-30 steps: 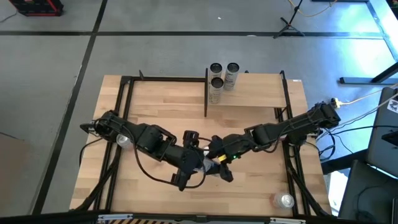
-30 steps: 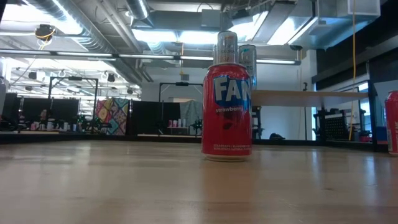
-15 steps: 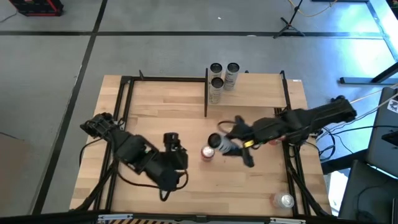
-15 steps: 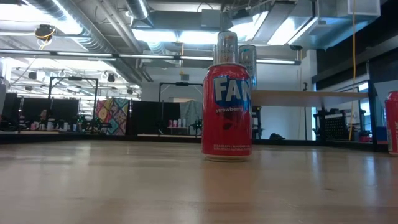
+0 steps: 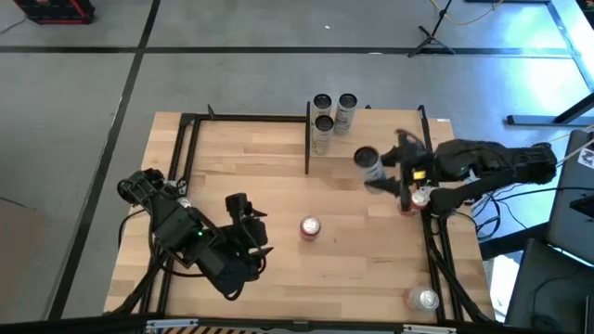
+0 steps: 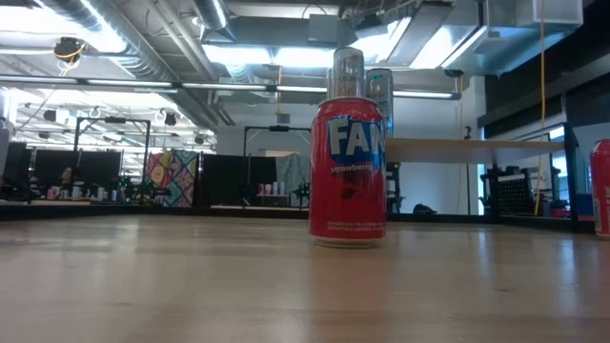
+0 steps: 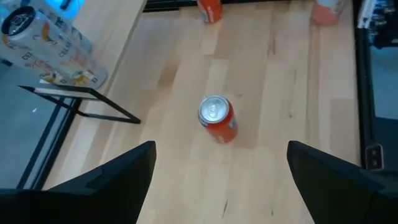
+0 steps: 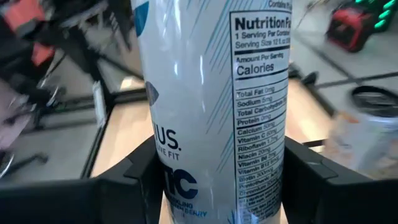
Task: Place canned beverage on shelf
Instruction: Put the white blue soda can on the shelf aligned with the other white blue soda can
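Observation:
A tall white can hangs in my right gripper, just short of the near edge of the light wood shelf. Three more cans stand at the shelf's far left corner. A red can stands upright on the tabletop, mid-table; it also shows in the low view and the left wrist view. My left gripper hangs open to the left of that red can, touching nothing. My right gripper pinches the white can's lower body between its two fingers, one on each side. The fingers come at it nearly level from the table's right side, across the can. The can is roughly upright and lifted clear of table and shelf.
Another red can stands by the right frame post below my right arm, and a silver-topped can sits at the near right corner. Black posts carry the shelf. Bare tabletop lies at the far left.
My right gripper has carried the white can up from mid-table toward the far right, to just short of the shelf. My left gripper has drawn back toward the table's near left, leaving the red can standing uncovered.

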### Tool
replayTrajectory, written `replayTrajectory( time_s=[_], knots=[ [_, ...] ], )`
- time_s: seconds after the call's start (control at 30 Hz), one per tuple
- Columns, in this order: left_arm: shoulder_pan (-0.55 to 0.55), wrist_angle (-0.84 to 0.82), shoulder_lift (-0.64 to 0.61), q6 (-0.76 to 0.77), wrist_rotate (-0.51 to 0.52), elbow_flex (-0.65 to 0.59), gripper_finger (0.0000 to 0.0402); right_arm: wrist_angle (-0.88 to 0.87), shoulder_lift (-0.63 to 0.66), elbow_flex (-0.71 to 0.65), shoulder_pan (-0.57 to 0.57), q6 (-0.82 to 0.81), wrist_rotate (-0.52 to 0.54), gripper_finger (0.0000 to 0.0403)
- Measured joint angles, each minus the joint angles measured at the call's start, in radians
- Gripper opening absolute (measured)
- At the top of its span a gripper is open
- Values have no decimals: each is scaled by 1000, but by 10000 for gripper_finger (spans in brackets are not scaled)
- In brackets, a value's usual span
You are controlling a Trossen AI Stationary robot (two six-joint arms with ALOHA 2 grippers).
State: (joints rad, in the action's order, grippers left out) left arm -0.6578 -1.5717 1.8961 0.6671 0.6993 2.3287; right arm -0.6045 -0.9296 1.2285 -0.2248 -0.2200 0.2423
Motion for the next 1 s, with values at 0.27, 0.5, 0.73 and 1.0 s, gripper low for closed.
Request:
replayTrajectory(
  time_s=[0.27, 0.5, 0.73, 1.0],
  knots=[
    [19, 0, -24, -19, 4, -1, 352, 277, 200, -296, 203, 37, -10, 216],
    [49, 1, -66, -48, 12, -1, 352, 487, 234, -478, 397, 42, -169, 216],
    [93, 1, -113, -89, 25, -1, 352, 704, 178, -601, 591, 41, -346, 216],
    [173, 1, -161, -163, 22, -1, 352, 853, 62, -637, 741, 69, -480, 216]
  ],
)
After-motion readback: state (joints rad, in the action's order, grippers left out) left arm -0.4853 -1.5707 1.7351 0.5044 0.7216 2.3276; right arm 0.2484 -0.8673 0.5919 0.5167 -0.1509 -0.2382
